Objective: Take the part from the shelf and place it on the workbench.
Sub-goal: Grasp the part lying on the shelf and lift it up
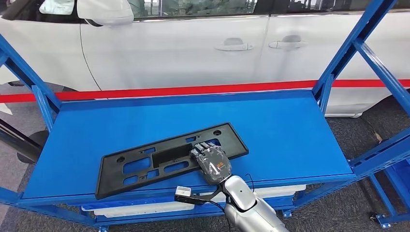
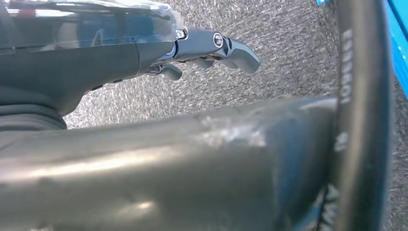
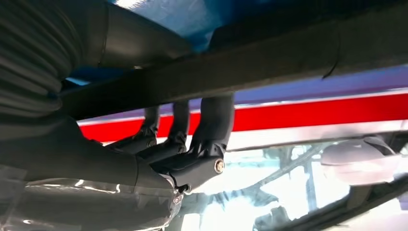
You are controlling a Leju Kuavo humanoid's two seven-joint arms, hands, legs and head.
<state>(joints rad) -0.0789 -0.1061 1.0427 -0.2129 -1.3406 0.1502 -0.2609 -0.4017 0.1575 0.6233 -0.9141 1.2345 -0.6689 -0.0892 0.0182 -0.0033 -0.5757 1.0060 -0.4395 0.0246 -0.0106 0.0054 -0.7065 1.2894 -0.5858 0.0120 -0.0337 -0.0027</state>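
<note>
Head view: right robot hand [image 1: 211,162] grips the black part [image 1: 167,157] on the blue shelf [image 1: 290,125].

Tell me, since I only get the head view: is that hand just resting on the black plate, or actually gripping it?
Observer: Gripping, it seems. In the right wrist view, the fingers of the right hand hook over the edge of the black part, and the thumb is on its other side.
Operator: And where's the other hand?
Observer: The left hand hangs over the grey carpet floor, holding nothing.
</note>
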